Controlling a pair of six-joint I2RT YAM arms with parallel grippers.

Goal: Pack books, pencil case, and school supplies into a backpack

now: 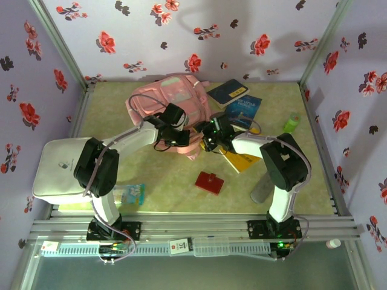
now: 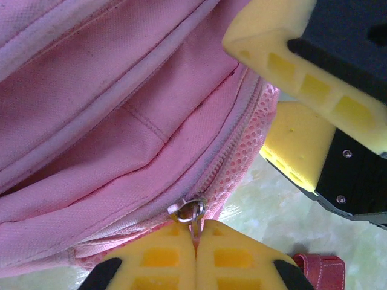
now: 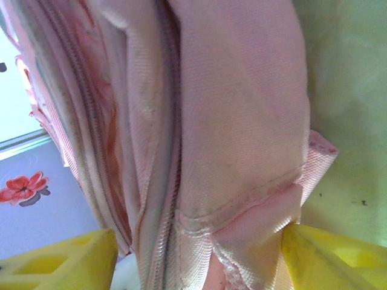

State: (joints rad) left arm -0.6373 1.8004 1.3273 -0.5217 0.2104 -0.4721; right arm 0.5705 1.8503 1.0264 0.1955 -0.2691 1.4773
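L fingers (image 2: 158, 261) pinch zip pull (image 2: 192, 212) — backpack (image 2: 91, 121).

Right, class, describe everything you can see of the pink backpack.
The backpack is pale pink woven fabric, soft and slumped, lying far-middle on the table. It has zipped seams, a mesh edge panel and a lighter patch. The left gripper is shut on its metal zip pull; the right gripper straddles a fold of its edge, grip unclear.
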